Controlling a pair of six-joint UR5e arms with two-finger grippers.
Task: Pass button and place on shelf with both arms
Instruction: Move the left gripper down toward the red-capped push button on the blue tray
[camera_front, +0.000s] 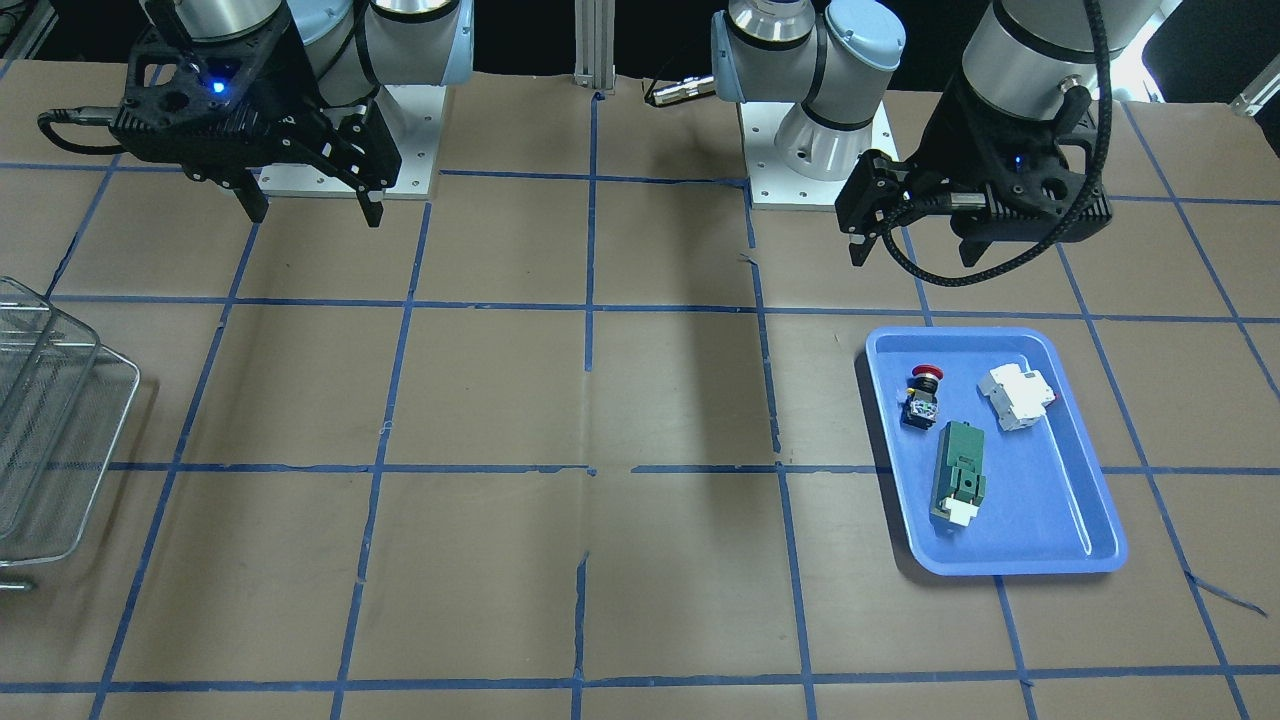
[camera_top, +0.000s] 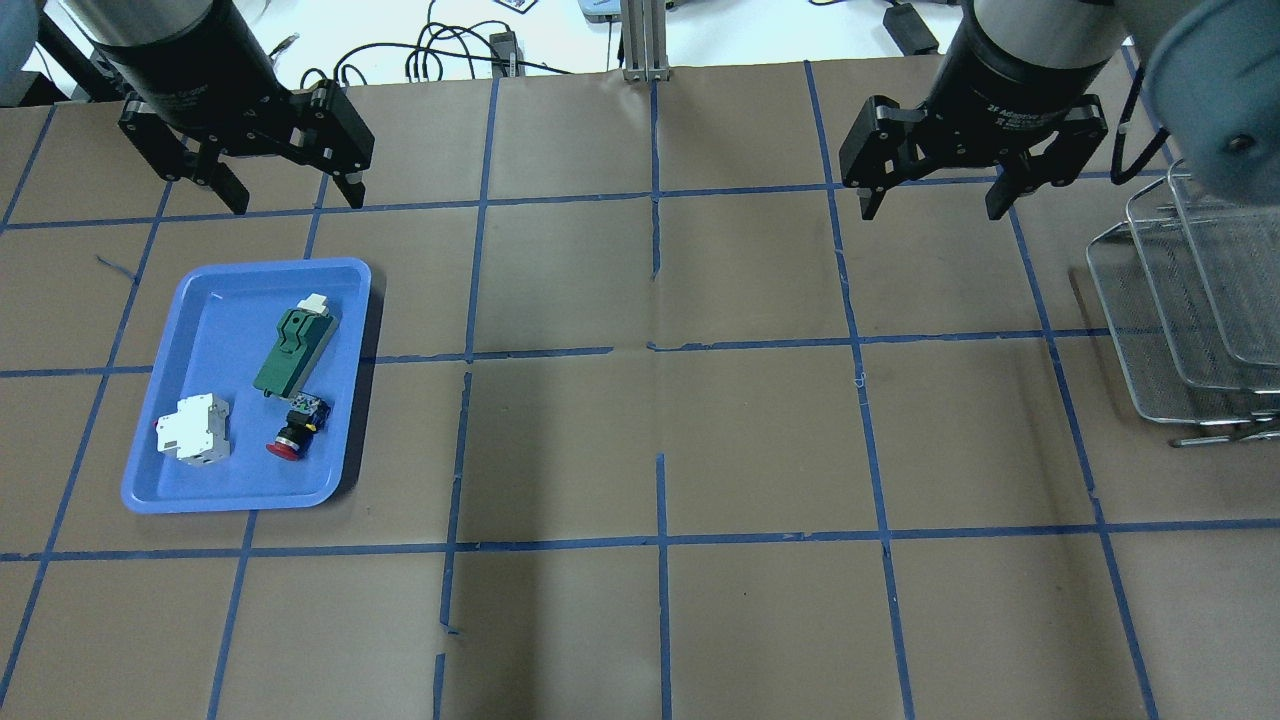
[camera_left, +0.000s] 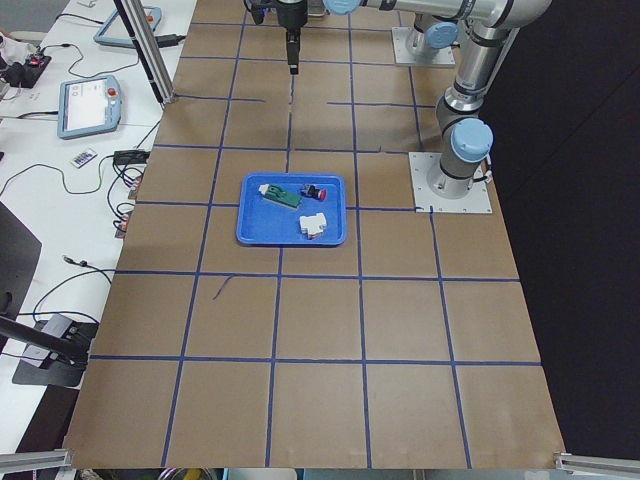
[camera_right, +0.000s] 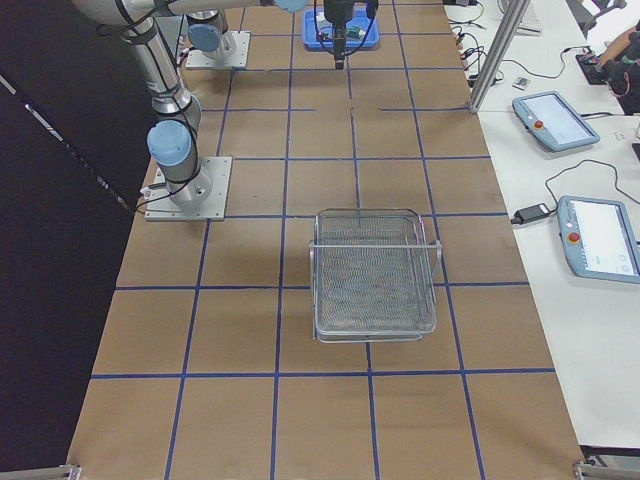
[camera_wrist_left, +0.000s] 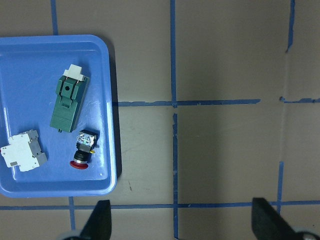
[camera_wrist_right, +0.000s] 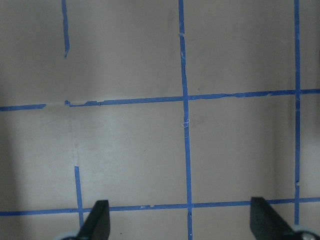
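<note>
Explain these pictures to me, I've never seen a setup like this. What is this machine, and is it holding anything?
This is a robot with two arms bolted to a table covered in brown paper and blue tape lines. Each arm ends in two black fingers. Six cameras show the same moment: one faces the robot, one looks over its shoulders, two look along the table from its ends, and one sits on each wrist looking down.

The left arm's fingers and the right arm's fingers are spread open above the table and hold nothing.

On the robot's left lies a blue tray holding a red-capped button, a green block and a white switch box. On its right stands a wire shelf.
</note>
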